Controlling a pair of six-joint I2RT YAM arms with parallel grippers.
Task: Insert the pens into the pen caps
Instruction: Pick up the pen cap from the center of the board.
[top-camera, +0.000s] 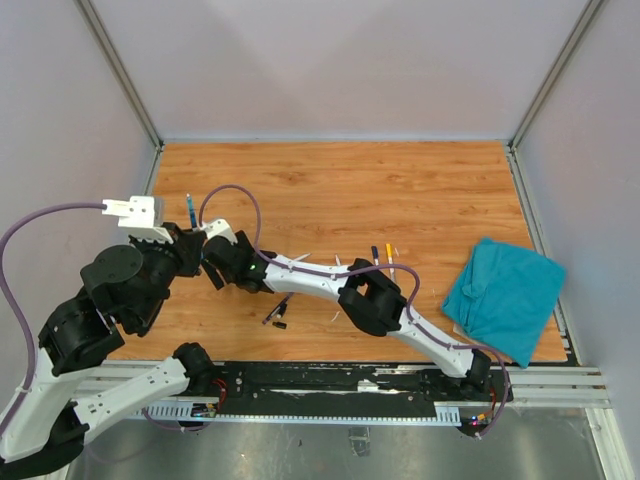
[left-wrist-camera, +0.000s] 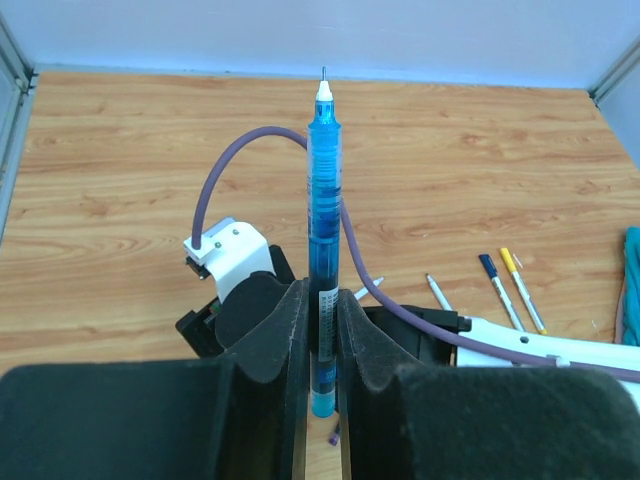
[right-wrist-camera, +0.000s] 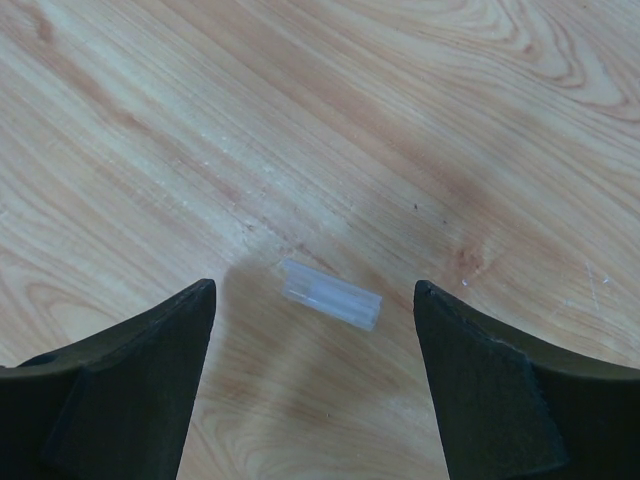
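Right claw (right-wrist-camera: 313, 296) gapes wide, empty, straddling small clear plastic pen cap (right-wrist-camera: 330, 295) lying flat on wooden tabletop (right-wrist-camera: 450, 120). The cap's long axis runs almost finger to finger. Left claw (left-wrist-camera: 322, 310) clamps translucent blue pen (left-wrist-camera: 323, 180), tip up.

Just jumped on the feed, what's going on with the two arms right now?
The left gripper is shut on a blue pen, whose bare tip points out past the fingers. The right gripper is open, its fingers either side of a small clear cap lying on the wooden table, not touching it. That pen is not capped yet. More loose pens lie further right, toward a teal cloth.
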